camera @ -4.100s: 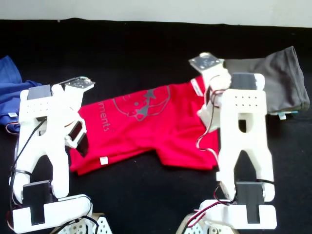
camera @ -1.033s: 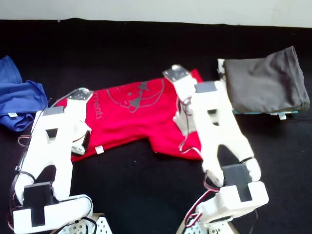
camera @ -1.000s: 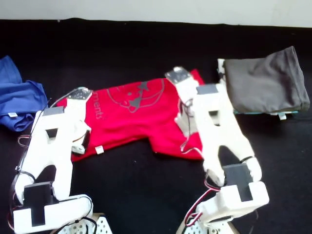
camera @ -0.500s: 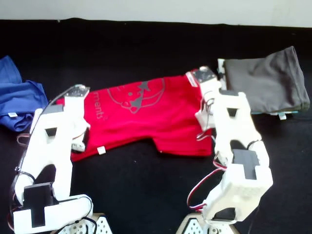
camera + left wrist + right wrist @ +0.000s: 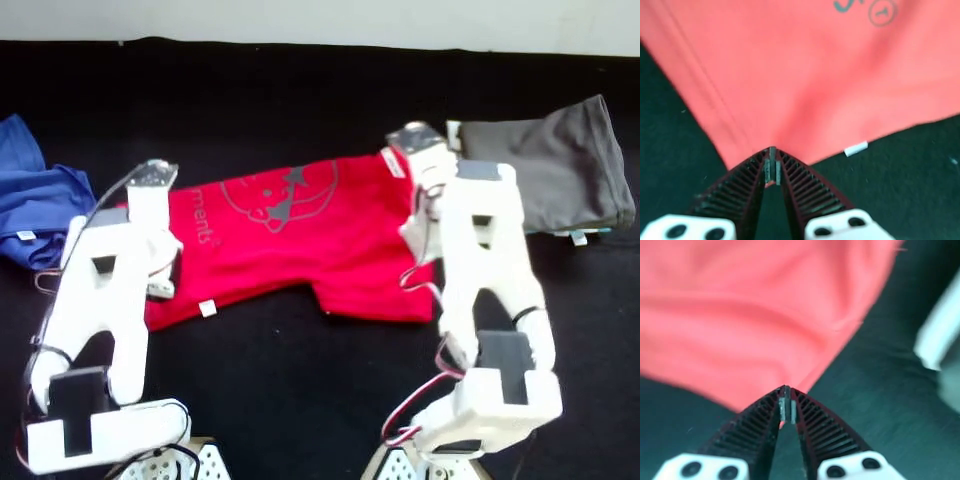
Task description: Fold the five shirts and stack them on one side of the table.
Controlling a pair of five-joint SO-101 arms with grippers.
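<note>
Lying print-up across the middle of the black tabletop (image 5: 300, 100), the red shirt (image 5: 290, 240) is pinched at both ends. The left gripper (image 5: 772, 167) has its jaws closed on the edge near the hem, and the right gripper (image 5: 786, 410) is clamped on the opposite edge, just beside the folded grey shirt (image 5: 545, 175).

A second ago the right arm stood further in and the cloth bunched under it. It has since swung outward toward the grey shirt, while the left arm edged away from its base — so the red shirt now lies wider and flatter. By my judgement this is the spreading step, with the shirt already folded in half lengthwise.

A crumpled blue shirt (image 5: 35, 205) waits at the left edge.

The chest carries a grey graphic (image 5: 285, 195) with lettering beside it — left unread here. A small white label (image 5: 856, 148) sticks out at the hem, too small to read.
</note>
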